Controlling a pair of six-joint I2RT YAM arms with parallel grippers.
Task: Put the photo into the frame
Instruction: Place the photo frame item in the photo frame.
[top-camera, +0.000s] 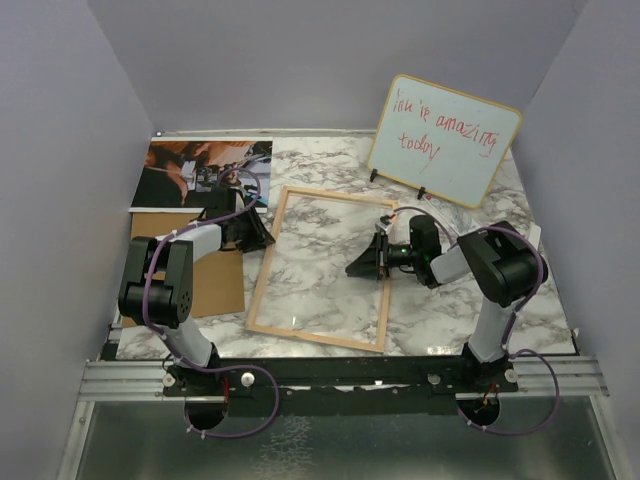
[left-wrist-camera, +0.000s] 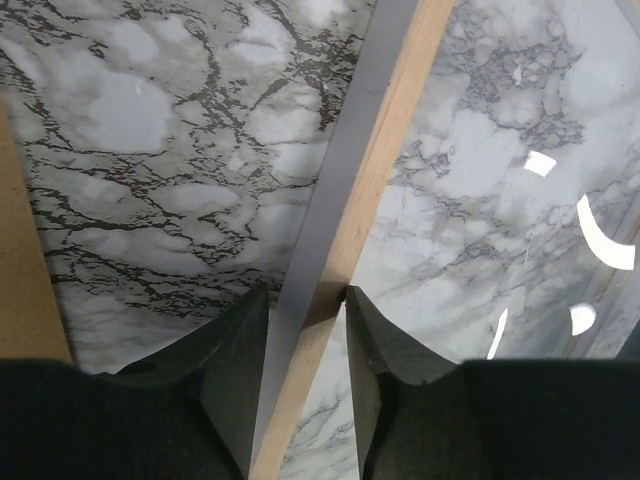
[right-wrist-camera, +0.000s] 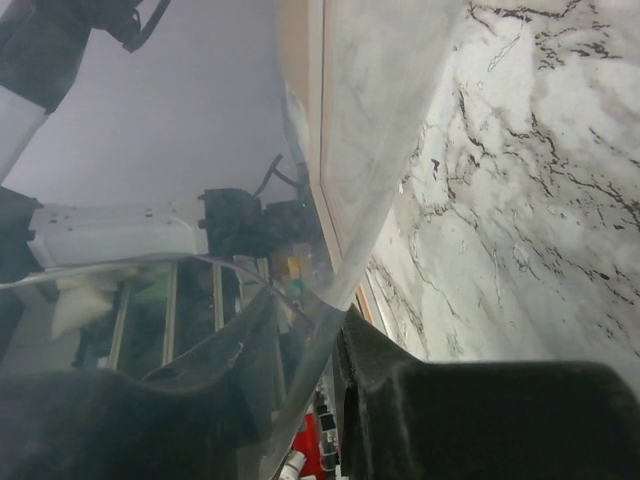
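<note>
The frame (top-camera: 315, 337), thin light-wood rails round a clear pane, lies in the middle of the marble table (top-camera: 330, 165). My left gripper (top-camera: 262, 232) is at its left rail. In the left wrist view that gripper (left-wrist-camera: 305, 290) stands open astride the rail (left-wrist-camera: 385, 130): the right finger touches it and a slim gap shows at the left one. My right gripper (top-camera: 372, 262) reaches over the frame's right rail. In the right wrist view it (right-wrist-camera: 308, 315) straddles the hazy edge (right-wrist-camera: 312, 120) of a clear plastic sheet, open with a gap beside the left finger. The photo (top-camera: 195, 170), dark with orange-brown tones, lies at the back left.
A plain brown backing board (top-camera: 205, 285) lies left of the frame, partly under my left arm. A wood-rimmed whiteboard (top-camera: 445, 140) with red writing stands propped at the back right. Grey walls close in the table on three sides.
</note>
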